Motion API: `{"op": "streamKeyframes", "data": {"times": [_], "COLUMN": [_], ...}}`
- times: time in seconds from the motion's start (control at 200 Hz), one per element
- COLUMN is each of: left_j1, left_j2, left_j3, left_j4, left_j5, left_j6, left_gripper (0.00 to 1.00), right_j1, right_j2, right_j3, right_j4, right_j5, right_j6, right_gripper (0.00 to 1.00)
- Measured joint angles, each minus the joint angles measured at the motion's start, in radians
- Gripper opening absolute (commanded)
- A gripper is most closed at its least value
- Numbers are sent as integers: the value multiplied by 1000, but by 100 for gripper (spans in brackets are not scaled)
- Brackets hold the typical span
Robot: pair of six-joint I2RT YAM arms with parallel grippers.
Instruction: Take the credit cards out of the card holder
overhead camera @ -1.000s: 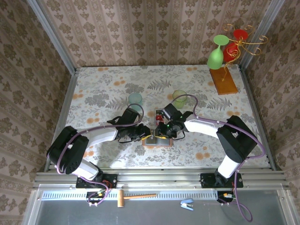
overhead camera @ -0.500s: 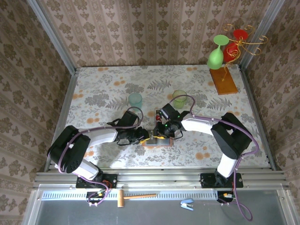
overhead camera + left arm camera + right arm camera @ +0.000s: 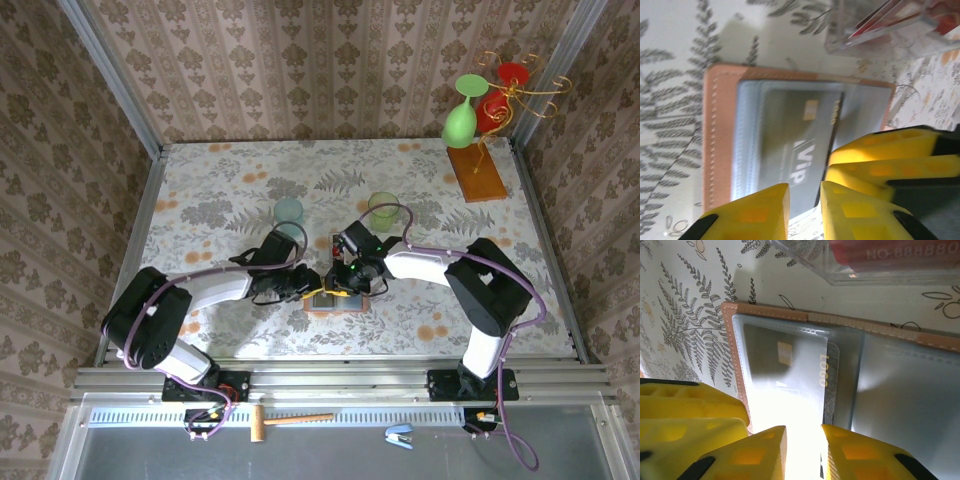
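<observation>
Top cam: the card holder (image 3: 333,305) lies open on the counter (image 3: 220,200), toward 6 o'clock from the middle. My left pincer (image 3: 312,290) is at its 9 o'clock edge and my right pincer (image 3: 347,284) at its 12 o'clock edge.

Left wrist: a dark credit card (image 3: 790,135) sits in the grey pocket, and a clear box (image 3: 875,42) of red cards (image 3: 875,22) is at 1 o'clock. The jaws are nearly together over the holder's edge, can't tell if they're clenched on anything.

Right wrist: same deal, a slim gap over the pocket and glare hides the tips, so I can't tell
</observation>
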Motion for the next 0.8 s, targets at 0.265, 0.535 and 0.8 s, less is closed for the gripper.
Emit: {"op": "streamKeyframes", "data": {"times": [0.265,0.535,0.8], "left_j1": [7,9,9], "left_j2": [65,65,60], "left_j3": [14,12,-1], "left_j4": [0,6,20], "left_j5": [2,5,15], "left_j6": [14,18,18], "left_gripper": [22,22,23], "right_j1": [-1,-1,-1], "right_j2": [16,18,18], "right_j3": [1,11,24], "right_j4": [6,-14,-62], "right_j5": [-3,4,24], "right_j6": [0,-12,-38], "right_gripper": [24,24,24]}}
